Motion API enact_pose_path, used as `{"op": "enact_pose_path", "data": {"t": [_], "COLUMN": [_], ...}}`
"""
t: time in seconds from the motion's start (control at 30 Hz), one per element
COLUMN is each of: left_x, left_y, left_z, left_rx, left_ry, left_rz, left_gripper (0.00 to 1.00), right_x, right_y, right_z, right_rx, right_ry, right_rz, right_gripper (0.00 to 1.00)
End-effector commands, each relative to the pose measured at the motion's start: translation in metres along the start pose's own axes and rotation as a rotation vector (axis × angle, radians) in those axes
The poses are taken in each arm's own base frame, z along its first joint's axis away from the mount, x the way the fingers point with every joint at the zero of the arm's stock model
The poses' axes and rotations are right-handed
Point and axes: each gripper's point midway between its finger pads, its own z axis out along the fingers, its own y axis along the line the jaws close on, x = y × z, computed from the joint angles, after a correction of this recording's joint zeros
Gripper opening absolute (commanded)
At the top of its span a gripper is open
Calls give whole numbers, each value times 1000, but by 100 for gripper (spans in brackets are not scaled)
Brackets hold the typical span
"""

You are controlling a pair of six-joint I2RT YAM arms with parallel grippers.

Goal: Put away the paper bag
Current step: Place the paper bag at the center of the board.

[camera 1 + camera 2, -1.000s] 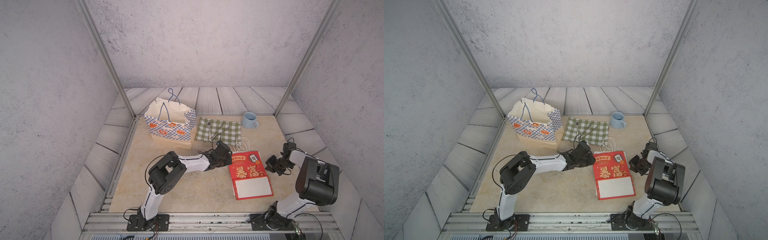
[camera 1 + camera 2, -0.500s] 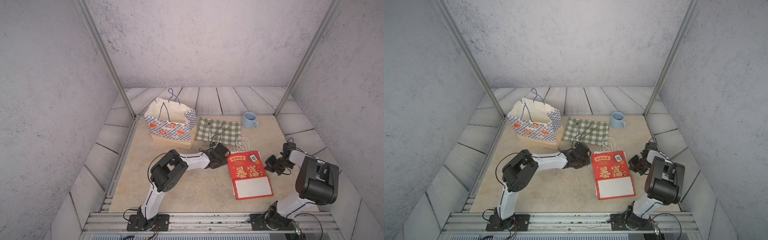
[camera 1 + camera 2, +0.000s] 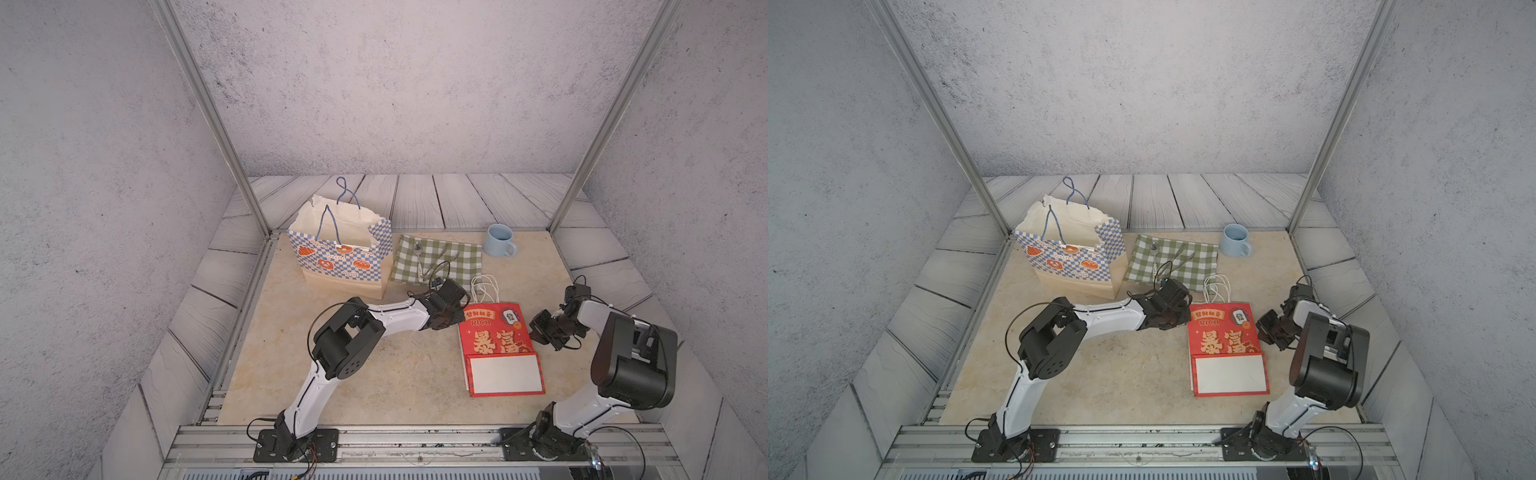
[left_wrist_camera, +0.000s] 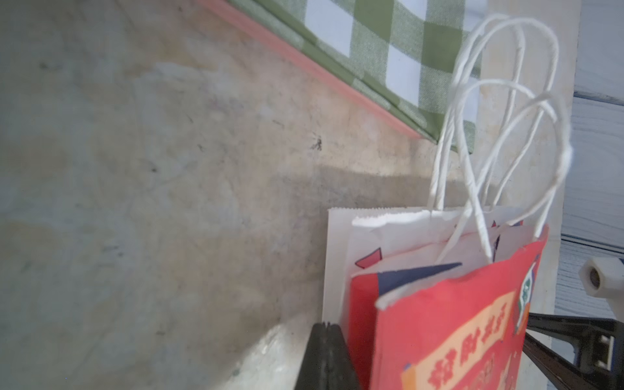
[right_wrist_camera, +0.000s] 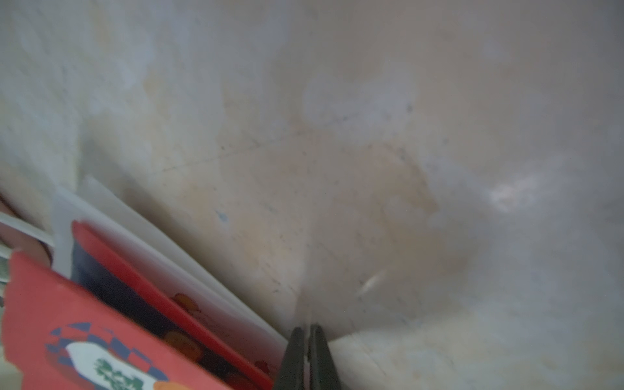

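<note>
On tabletop, red paper bag flat; long axis front-to-back; handles rearward.

A red bag lies flat on the table, right of centre. Its white handles point toward the back, and its folded bottom (a white panel) faces the arm bases. The left gripper sits low at the bag's upper left corner, touching or just beside it. The right gripper sits just beside the bag's right edge. Both grippers' jaws are shut. Behind, a checked bag stands upright and open, beside a green cloth bearing a spoon. A blue mug stands near the back edge.
</note>
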Motion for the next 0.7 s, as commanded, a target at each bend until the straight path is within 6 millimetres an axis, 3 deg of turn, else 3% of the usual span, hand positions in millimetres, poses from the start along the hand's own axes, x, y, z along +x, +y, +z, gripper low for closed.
{"op": "enact_pose_path", "data": {"t": [0.0, 0.13, 0.23, 0.5, 0.67], "left_x": [5, -1, -14, -63, -84], "left_y": [5, 11, 18, 43, 45], "left_z": [6, -2, -17, -83, -132], "left_rx": [-29, -60, -100, -216, -223], "left_ry": [18, -14, -73, -314, -442], "left_rz": [30, 42, 44, 52, 83], "left_gripper": [0, 0, 3, 6, 7], "right_x": [18, 17, 12, -26, -41], "right_y": [-15, -16, -18, -28, -10], "right_z": [13, 12, 5, -45, -84], "right_rx": [53, 59, 85, 230, 192], "right_ry": [77, 72, 34, -217, -348], "right_rz": [15, 17, 17, 30, -5], "right_gripper": [9, 10, 17, 26, 29]}}
